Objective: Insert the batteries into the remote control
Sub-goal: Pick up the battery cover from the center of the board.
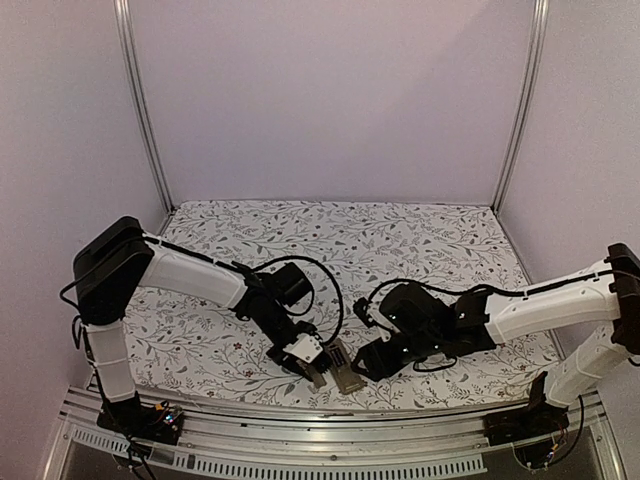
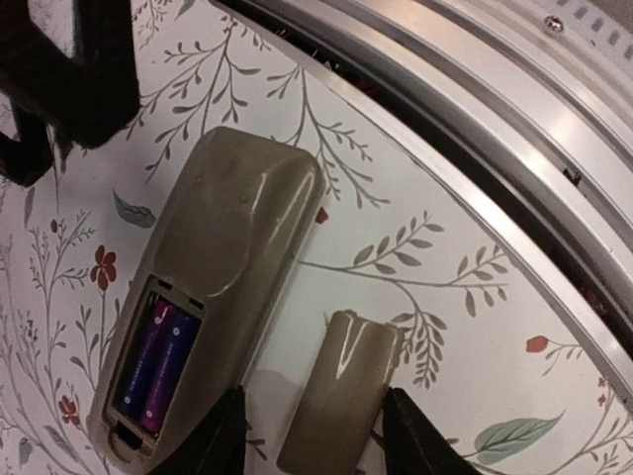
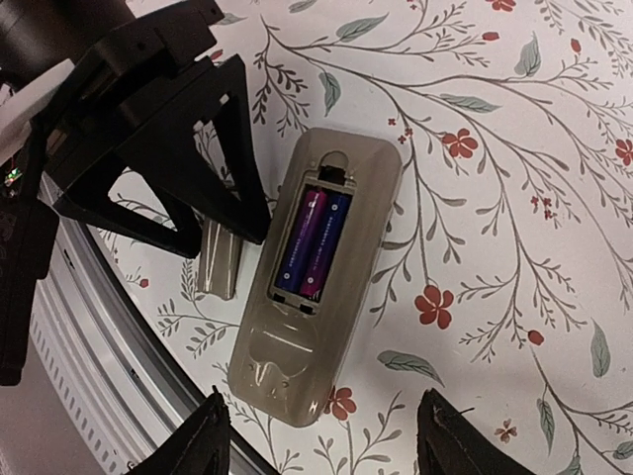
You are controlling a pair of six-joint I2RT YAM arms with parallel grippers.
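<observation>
The remote control lies back up on the flowered cloth near the table's front edge, its recess uncovered. Two purple batteries lie side by side in that recess. A loose greyish-tan battery cover lies flat on the cloth beside the remote. My left gripper straddles this cover, open; one finger touches its edge and the other stands apart from it. My right gripper is open just off the remote's rounded end, touching nothing. From above, both grippers meet at the remote.
The metal rail of the table's front edge runs close beside the cover and the remote, also seen as the rail in the right wrist view. White walls enclose the table on three sides. Black cables loop over the arms.
</observation>
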